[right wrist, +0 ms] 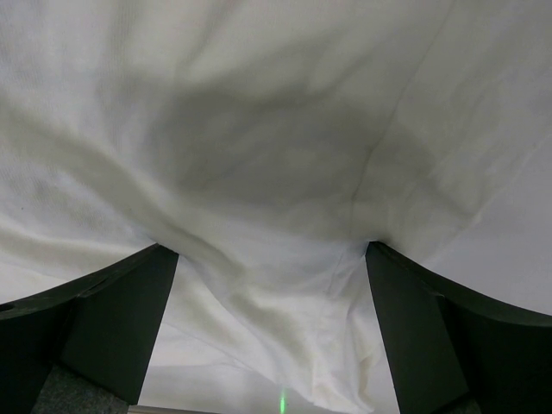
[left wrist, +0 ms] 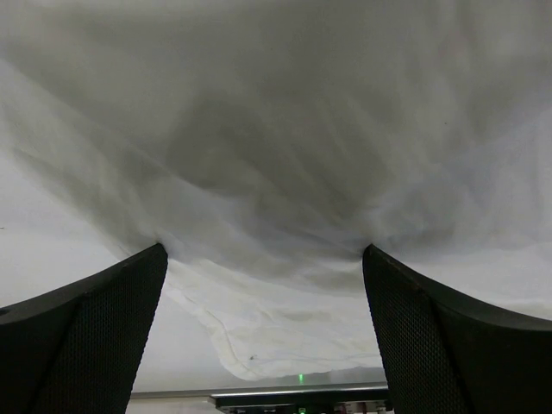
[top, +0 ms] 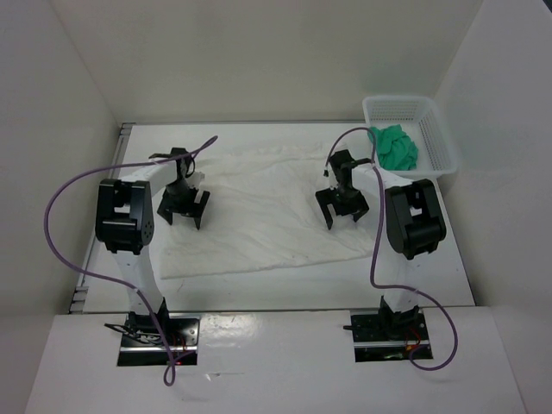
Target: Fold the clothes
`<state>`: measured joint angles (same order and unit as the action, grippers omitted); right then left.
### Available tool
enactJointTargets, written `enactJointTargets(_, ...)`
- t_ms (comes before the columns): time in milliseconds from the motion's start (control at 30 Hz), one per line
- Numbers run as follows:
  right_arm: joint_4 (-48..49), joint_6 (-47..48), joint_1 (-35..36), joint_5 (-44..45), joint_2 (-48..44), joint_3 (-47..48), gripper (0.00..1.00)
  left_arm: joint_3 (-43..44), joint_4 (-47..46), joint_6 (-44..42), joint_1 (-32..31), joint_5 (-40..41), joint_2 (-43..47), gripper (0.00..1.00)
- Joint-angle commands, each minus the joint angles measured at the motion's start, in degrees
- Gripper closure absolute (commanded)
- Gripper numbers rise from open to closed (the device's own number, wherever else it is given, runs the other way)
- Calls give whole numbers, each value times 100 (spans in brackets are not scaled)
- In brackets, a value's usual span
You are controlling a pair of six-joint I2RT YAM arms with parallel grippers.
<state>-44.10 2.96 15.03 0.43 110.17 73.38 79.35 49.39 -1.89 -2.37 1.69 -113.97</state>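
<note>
The clothes [top: 259,216] are one large white wrinkled garment spread flat across the middle of the table. My left gripper [top: 183,221] stands over the garment's left part, pointing down, jaws wide open. My right gripper [top: 345,222] stands over its right part, also open. In the left wrist view the gripper [left wrist: 263,254] has its black fingertips [left wrist: 129,285] resting on the fabric [left wrist: 276,155], with loose cloth and a hem lying between them, not pinched. In the right wrist view the gripper [right wrist: 272,250] likewise straddles a soft fold of the fabric [right wrist: 276,129].
A white mesh basket [top: 435,129] stands at the back right corner with a small green cloth [top: 395,147] lying inside it. White walls close in the table on three sides. Purple cables [top: 65,194] loop from each arm.
</note>
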Motion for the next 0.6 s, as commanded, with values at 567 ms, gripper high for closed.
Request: enactJointTargets(567, 507, -366, -9, 291, 743, 712, 1, 2074, -96, 295, 70, 666, -1522, 0)
